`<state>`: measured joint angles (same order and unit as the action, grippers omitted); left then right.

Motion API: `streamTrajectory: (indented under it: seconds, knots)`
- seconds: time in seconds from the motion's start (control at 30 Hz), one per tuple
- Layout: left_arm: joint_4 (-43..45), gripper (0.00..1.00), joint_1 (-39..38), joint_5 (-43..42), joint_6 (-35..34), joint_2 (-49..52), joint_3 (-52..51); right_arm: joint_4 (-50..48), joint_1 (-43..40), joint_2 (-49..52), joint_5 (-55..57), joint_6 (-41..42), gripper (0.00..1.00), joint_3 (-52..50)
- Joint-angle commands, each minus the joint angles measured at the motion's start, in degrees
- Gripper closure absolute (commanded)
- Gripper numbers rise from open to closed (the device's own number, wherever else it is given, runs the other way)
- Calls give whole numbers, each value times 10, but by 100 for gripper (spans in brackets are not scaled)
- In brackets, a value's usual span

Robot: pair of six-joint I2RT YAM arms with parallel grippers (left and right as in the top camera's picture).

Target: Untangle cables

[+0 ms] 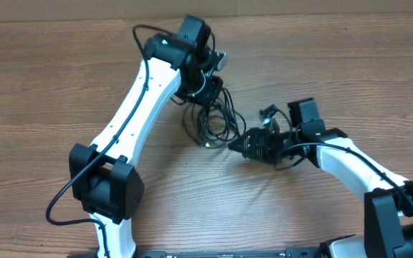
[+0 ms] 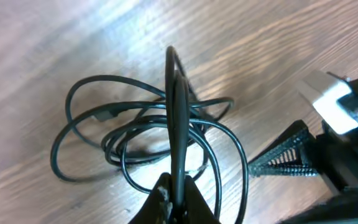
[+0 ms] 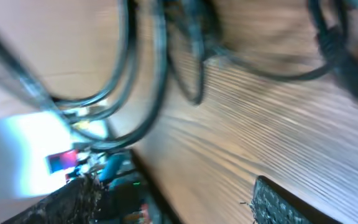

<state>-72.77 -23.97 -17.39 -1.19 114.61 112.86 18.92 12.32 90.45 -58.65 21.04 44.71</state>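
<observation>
Hanging in 1 loose knot, the cables [image 1: 212, 118] are in the air above the table [image 1: 49, 64] around its middle, somewhat nearer the far edge than the edge where the arms are mounted. Several loops overlap and cross, and a small plug [image 2: 106, 114] shows inside the pile. 1 strand holds the whole bundle up off the wood because the left gripper [image 2: 178, 193] has its jaws pressed together on it, pinching it at the far side of the knot. This grip is judged to be the lifting point that separates 1 cord from the rest. The right gripper [image 1: 235, 145] sits just beside the knot on the right, jaws spread wide and holding nothing, apparently placed to pin or take a second loop. Caution: a hard pull may tighten the crossings.
</observation>
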Motion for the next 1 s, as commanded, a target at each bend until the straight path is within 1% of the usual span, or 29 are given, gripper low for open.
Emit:
streamTrajectory:
  seconds: [0.0,0.07,0.13,0.23,0.3,0.5,0.6,0.67,0.8,0.87,0.9,0.97]
  knots:
    - [-10,96,3,52,30,-23,39,-23,-32,-18,-111,-16,21,16]
    - [-23,96,3,75,30,-23,51,-30,-53,-18,-106,-3,21,16]
    - [-30,96,2,64,44,-23,59,-31,-69,-18,-80,17,21,16]
    - [-37,96,-1,-3,110,-23,63,-34,-75,-18,-22,46,21,16]
    - [-42,96,-2,-46,153,-23,63,-41,-73,-18,-3,47,22,16]
    - [-76,96,-2,-116,249,-23,62,-82,-65,-18,17,47,27,16]
    - [-85,96,-2,-169,267,-23,62,-115,-57,-18,25,46,27,16]
    - [-88,96,-2,-189,269,-23,62,-129,-48,-18,40,46,26,16]
    - [-94,96,-2,-221,270,-23,62,-136,-21,-18,103,46,26,15]
    - [-98,96,-2,-252,285,-23,62,-135,-2,-18,142,47,26,15]
    - [-99,96,-2,-273,296,-23,62,-135,9,-17,163,47,28,15]
    - [-99,96,0,-310,307,-23,63,-128,31,-17,230,57,38,15]
